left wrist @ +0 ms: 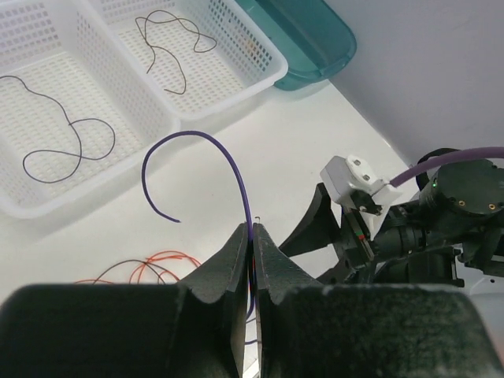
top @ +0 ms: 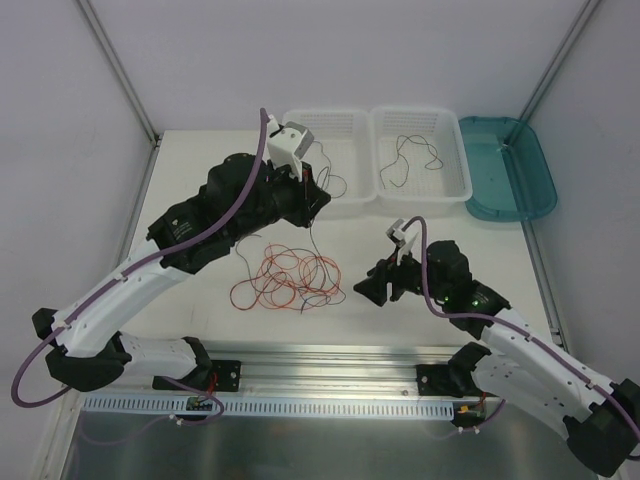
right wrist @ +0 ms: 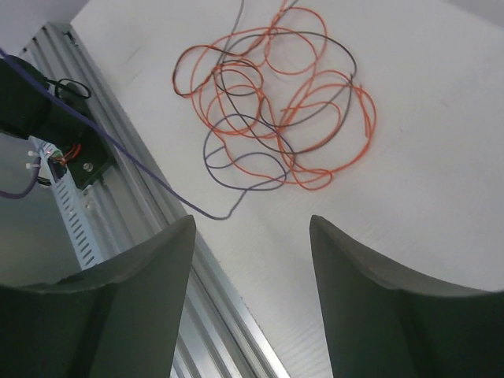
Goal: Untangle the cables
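Note:
The cables lie as a loose tangle (top: 288, 279) of red/orange and dark loops on the white table, between the two arms. My left gripper (top: 312, 200) is raised above the tangle by the left basket's front. In the left wrist view it (left wrist: 253, 228) is shut on a thin purple cable (left wrist: 206, 138), which arcs up from the jaws. That strand (top: 313, 232) hangs down towards the tangle. My right gripper (top: 373, 286) sits low, just right of the tangle. In the right wrist view it (right wrist: 252, 224) stands open and empty, with the tangle (right wrist: 276, 102) ahead of it.
Two white mesh baskets stand at the back, the left basket (top: 345, 208) and the right basket (top: 425, 196); each holds one dark cable. A teal tray (top: 505, 170) lies to their right. An aluminium rail (top: 330, 365) runs along the near table edge.

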`<state>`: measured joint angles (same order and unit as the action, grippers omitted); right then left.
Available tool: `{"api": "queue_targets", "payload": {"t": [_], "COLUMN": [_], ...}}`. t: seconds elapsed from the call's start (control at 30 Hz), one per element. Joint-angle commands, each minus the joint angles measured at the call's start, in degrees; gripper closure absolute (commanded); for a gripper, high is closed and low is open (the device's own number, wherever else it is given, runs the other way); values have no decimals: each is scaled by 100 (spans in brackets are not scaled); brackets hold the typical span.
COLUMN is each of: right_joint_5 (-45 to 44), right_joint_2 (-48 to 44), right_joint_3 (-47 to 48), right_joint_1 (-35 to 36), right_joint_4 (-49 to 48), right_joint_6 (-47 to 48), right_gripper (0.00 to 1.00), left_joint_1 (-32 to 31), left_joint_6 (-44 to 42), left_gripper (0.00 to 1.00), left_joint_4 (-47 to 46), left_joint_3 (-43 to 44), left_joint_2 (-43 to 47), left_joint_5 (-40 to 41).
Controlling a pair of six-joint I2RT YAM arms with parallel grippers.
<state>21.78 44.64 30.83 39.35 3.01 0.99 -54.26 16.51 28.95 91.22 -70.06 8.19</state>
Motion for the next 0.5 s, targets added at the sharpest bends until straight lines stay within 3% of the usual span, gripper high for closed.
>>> {"api": "queue_targets", "payload": {"t": [0.0, 0.33, 0.43, 0.47], "right_joint_5": [494, 379, 415, 423], "right_joint_2": [149, 1397, 1704, 1749], "right_joint_3": [2, 230, 336, 336], "right_joint_1": [221, 749, 846, 855], "right_joint_4": [-747, -1478, -1522, -1540], "right_joint_6": [200, 261, 296, 296], "right_gripper": [36, 36, 41, 47], "left_joint_1": [73, 82, 117, 135], "left_joint_6": [-25, 45, 28, 36], "left_gripper": [96, 96, 96, 97], "left_joint_4": [-82, -74, -74, -74], "left_joint_3": [273, 370, 344, 335], "left_joint_2": [-16, -69, -86, -78], "left_joint_5": [245, 403, 447, 438]}}
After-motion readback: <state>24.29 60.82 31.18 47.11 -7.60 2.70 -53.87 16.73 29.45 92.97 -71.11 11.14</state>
